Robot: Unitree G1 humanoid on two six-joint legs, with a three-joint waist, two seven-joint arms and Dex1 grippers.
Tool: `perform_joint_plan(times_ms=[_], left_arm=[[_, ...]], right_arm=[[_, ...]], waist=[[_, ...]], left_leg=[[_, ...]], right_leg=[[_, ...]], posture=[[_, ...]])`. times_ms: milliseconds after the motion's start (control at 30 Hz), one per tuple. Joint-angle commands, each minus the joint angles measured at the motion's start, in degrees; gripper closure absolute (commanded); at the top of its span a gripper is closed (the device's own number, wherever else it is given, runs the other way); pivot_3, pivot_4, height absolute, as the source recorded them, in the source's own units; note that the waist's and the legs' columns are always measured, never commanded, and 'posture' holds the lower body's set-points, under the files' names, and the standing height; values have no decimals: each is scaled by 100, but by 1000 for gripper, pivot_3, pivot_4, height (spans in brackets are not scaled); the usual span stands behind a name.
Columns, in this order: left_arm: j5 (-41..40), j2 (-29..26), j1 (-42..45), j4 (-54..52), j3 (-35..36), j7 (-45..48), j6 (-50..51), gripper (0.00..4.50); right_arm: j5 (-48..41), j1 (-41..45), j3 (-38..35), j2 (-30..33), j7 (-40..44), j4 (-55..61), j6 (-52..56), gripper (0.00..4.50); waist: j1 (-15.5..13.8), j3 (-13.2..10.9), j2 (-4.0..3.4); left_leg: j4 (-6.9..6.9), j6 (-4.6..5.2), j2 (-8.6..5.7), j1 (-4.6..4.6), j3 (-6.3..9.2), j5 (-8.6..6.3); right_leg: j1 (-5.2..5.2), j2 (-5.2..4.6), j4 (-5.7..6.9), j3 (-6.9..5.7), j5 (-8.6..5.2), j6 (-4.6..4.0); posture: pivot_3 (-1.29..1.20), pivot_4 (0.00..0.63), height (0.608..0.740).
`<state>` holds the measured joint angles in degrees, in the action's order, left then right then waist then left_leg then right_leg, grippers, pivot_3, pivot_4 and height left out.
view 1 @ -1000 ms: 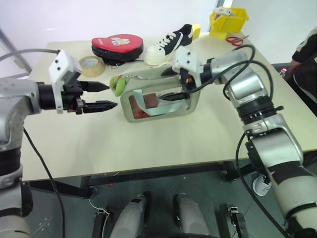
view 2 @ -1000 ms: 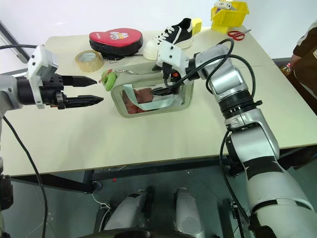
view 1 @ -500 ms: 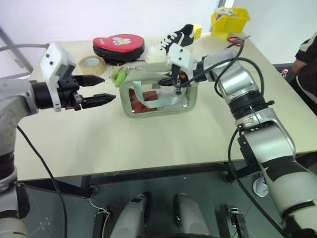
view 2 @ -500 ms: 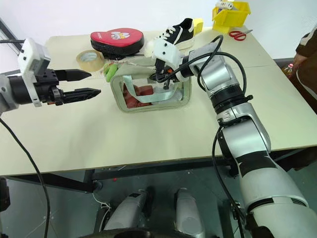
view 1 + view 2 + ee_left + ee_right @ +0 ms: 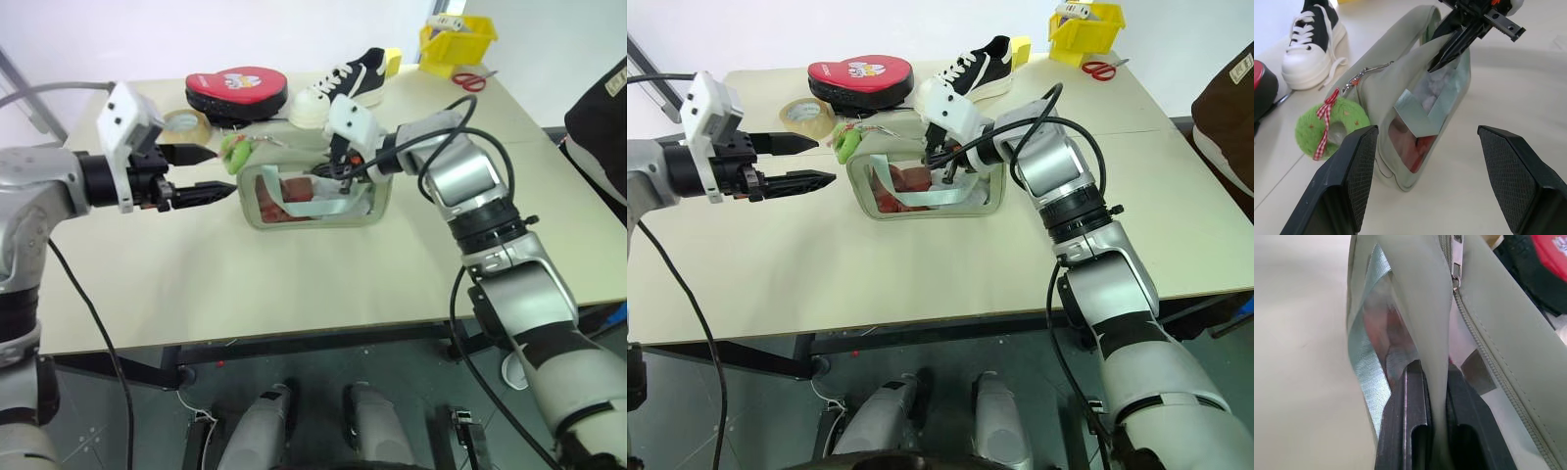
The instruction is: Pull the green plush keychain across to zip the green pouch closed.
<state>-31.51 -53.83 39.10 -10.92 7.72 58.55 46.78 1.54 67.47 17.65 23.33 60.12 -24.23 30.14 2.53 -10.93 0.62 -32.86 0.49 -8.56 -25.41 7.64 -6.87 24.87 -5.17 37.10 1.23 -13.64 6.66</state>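
While the green pouch (image 5: 315, 192) stands on its long edge on the tabletop (image 5: 294, 274), clear window facing the robot, the right hand (image 5: 942, 164) reaches down at its top edge and pinches a fold of the pale fabric. The right wrist view shows that wall running up between the two black fingers (image 5: 1405, 431), with the zipper track just beside them, so this hand is clenched on the pouch itself. That grip looks meant as an anchor: with one end of the bag pinned, a pull on the zipper should move the slider and not drag the whole pouch.

The green plush keychain (image 5: 234, 154) hangs off the pouch's left end, on the side toward the left arm, its red-checked ribbon leading to the metal zipper pull (image 5: 1359, 78). The left hand (image 5: 201, 173) hovers near that end with its fingers spread and nothing between them, pointing at the plush but apart from it. In the left wrist view the plush sits by one finger pad and not between the two, so the hand likely needs to shift before closing.

Behind the pouch, the tape roll (image 5: 180, 125), the red-black pad (image 5: 235, 90) and a shoe (image 5: 343, 83) stand clear of the zipper's path.
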Motion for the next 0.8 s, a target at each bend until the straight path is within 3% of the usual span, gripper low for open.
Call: perform_joint_plan(times_ms=[33,67,300,467,800], left_arm=[[17,-127,172,30,68,43,-146,1033],[26,-137,184,74,64,53,-166,1033],[106,-182,240,457,118,68,-322,1033],[344,70,353,1687,323,-343,-672,1033],[731,506,821,2430,-44,-352,-1202,1033]], right_arm=[[-97,169,-248,37,-134,352,148,2260],[-147,187,-321,128,-91,473,153,1799],[-494,-10,-790,1035,214,1549,487,1799],[-779,-714,-984,1835,599,2278,634,1799],[-631,-996,-835,1793,290,1617,143,1799]], waist=[[0,0,0],[0,0,0],[-42,0,0],[-33,1,1],[-12,1,1]], left_leg=[[0,0,0,0,0,0],[0,0,0,-1,0,0],[0,1,-1,-6,-1,0],[-1,2,0,-1,-2,-1],[-5,4,-1,-15,-5,-2]], right_leg=[[1,-1,0,0,0,0],[2,-3,0,0,0,0],[3,-16,-2,-4,0,0],[-5,-27,-4,-5,-12,-18],[5,-30,-6,-5,-5,-8]], posture=[[0,150,740],[0,150,740],[0,150,740],[0,150,740],[0,150,740]])
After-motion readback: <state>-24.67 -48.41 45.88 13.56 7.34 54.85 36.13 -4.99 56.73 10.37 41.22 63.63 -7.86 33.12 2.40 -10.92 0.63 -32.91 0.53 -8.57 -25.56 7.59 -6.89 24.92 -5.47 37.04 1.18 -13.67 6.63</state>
